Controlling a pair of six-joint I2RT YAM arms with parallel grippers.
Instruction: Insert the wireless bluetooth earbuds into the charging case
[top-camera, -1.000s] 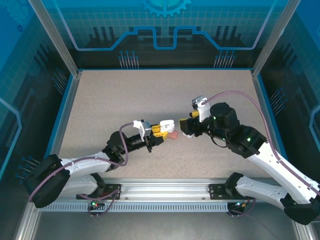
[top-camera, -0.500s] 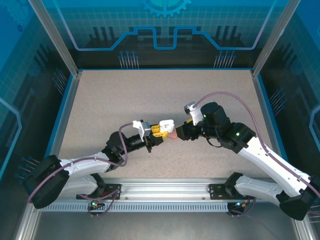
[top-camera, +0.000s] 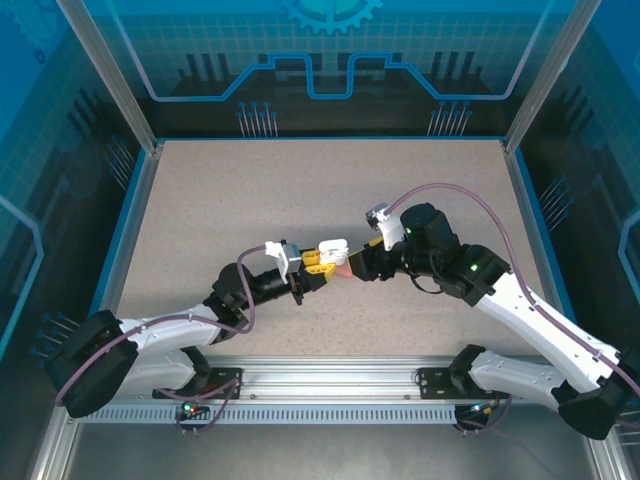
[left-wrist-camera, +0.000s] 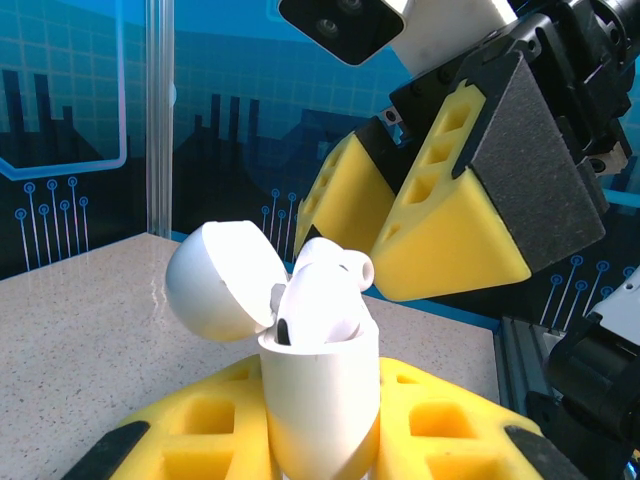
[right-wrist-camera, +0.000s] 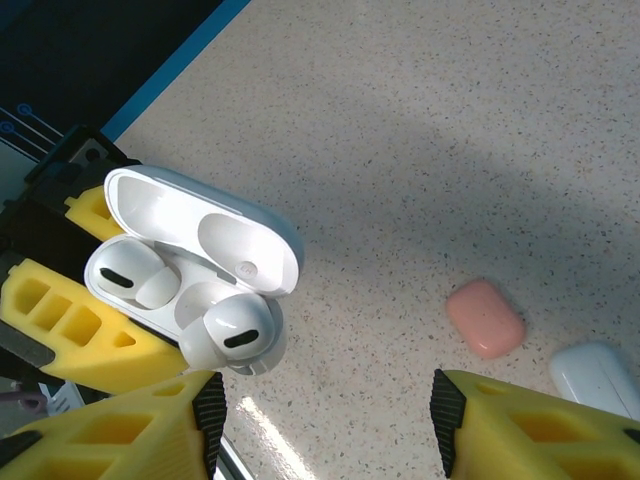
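Centre of the top view, and the two arms met nose to nose. The left end effector (top-camera: 317, 263) was clamped on the body of the white charging case (left-wrist-camera: 320, 385), holding it upright off the tabletop (top-camera: 250, 190) with its lid (left-wrist-camera: 215, 280) flipped back. In the right wrist view one white earbud (right-wrist-camera: 130, 282) sat down in its well; the second earbud (right-wrist-camera: 234, 336) was perched proud and tilted at the case's mouth, not fully in. The right end effector (top-camera: 361, 264) hovered just beside the case, jaws apart, nothing between them. At the right of that view a closed salmon case (right-wrist-camera: 485, 318) and another white case (right-wrist-camera: 600, 374) lay on the tabletop. By my reckoning that earbud was featherlight, hard and glossy, so slippery: a pinch on the rounded head could squirt it out. Better a gentle press on the top of the head, straight down the well, while the case was held firm.
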